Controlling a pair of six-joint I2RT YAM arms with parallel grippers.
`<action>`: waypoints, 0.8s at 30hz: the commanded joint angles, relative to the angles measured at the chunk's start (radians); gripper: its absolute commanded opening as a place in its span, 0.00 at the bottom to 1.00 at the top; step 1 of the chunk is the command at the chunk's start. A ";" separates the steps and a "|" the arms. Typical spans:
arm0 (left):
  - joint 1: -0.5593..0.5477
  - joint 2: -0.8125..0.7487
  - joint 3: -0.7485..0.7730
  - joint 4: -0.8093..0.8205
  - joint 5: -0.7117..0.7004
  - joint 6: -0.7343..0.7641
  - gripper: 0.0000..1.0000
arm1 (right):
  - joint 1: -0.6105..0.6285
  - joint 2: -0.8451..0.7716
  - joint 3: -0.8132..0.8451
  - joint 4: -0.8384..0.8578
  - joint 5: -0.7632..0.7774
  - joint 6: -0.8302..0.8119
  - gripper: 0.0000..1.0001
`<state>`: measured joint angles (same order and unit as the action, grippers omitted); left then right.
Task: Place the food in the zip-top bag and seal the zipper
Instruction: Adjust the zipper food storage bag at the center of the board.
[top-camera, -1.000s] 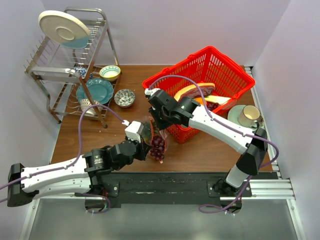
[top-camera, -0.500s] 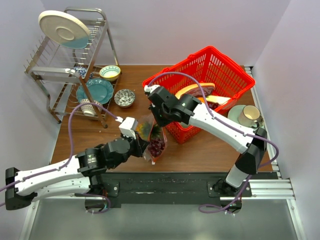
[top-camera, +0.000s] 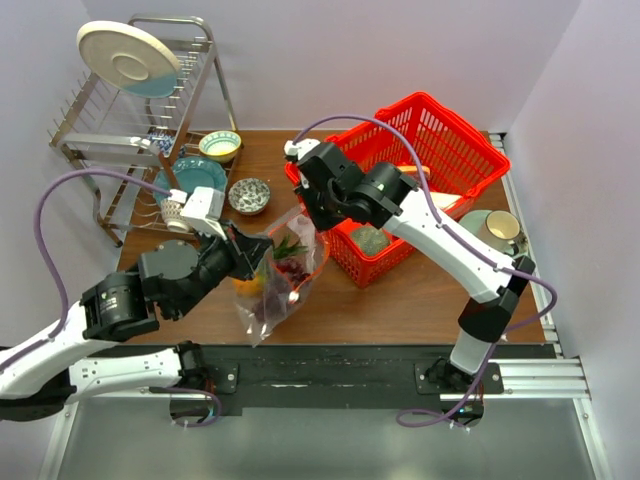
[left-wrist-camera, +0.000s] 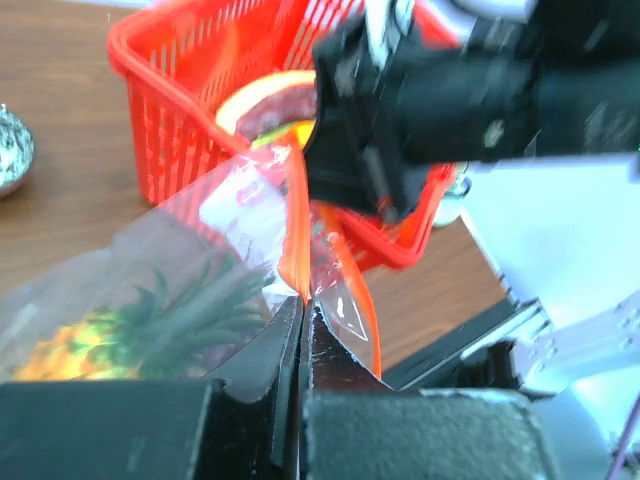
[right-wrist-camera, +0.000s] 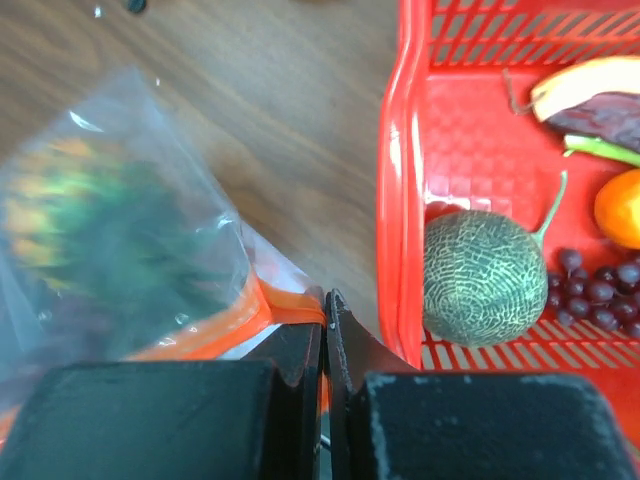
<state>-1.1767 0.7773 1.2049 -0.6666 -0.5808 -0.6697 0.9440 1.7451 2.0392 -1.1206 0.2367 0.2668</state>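
Far left: left gripper (top-camera: 266, 250), jaws pressed flat together on the zipper (left-wrist-camera: 294, 225), the orange strip caught right at the fingertips (left-wrist-camera: 275, 345). Just to the right, hanging below that pinch, the bag (top-camera: 272, 305): clear, crinkled, sagging toward the near edge of the table (top-camera: 400, 290), apparently lifted rather than lying flat. Inside, low and to the left, the pineapple (top-camera: 253, 283), yellow-orange, green crown pointing up toward the mouth. Beside it to the right, the grapes (top-camera: 293, 268), a dark bunch pressed against the plastic. Both pieces well inside by the look of it, nothing poking out past the strip.

Key relation along the top: the zipper hanging open in a loop, one side of the mouth in the left gripper, right end in the right gripper (top-camera: 318, 228), likewise closed tight on the orange strip. No reach needed from either side, then; both already on it, with only a short run of strip between.

From the left wrist view, two orange bands parting above the fingertips, so probably not pressed shut along that run. Likely calls for sliding one pinch along the strip with the other as anchor. Some risk of the thin plastic bunching or slipping free.

Further right, the basket (top-camera: 465, 150), red mesh, just behind the right gripper, holding a melon (right-wrist-camera: 483, 278) and other fruit, no part of the job.
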 joint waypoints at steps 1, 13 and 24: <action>0.002 -0.036 -0.225 0.040 0.045 -0.034 0.00 | -0.021 0.024 0.169 -0.085 0.042 -0.035 0.00; 0.002 -0.032 -0.053 0.004 -0.008 -0.030 0.00 | -0.056 -0.084 -0.129 0.064 -0.053 -0.001 0.00; 0.002 -0.041 -0.231 0.101 0.055 -0.073 0.00 | -0.085 -0.085 -0.171 0.119 -0.134 0.003 0.00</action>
<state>-1.1740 0.7422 0.9897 -0.6128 -0.5228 -0.7391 0.8742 1.6752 1.8469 -1.0679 0.1238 0.2691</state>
